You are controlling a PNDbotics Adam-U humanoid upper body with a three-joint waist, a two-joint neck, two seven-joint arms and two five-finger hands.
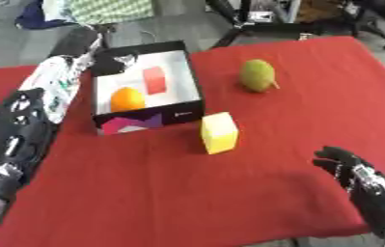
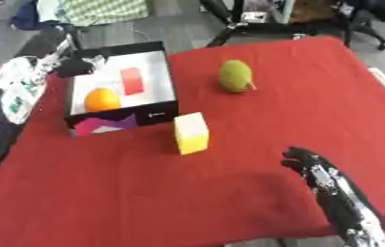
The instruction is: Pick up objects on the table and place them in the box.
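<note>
A black box [image 1: 183, 115] with a white inside stands at the table's back left. In it lie an orange [image 1: 128, 99] and a red block [image 1: 154, 80]. A yellow block [image 1: 219, 132] stands on the red cloth just in front of the box's right corner. A green pear-like fruit [image 1: 257, 75] rests to the right of the box, apart from it. My left hand [image 2: 73, 66] hovers over the box's far left corner, its arm stretched along the box's left side. My right hand [image 1: 340, 163] rests open at the lower right, holding nothing.
The red table cloth [image 1: 187, 193] reaches the front edge at the bottom of the view. Beyond the far edge are grey floor, black stand legs [image 1: 233, 24] and a checked cloth [image 1: 111, 9].
</note>
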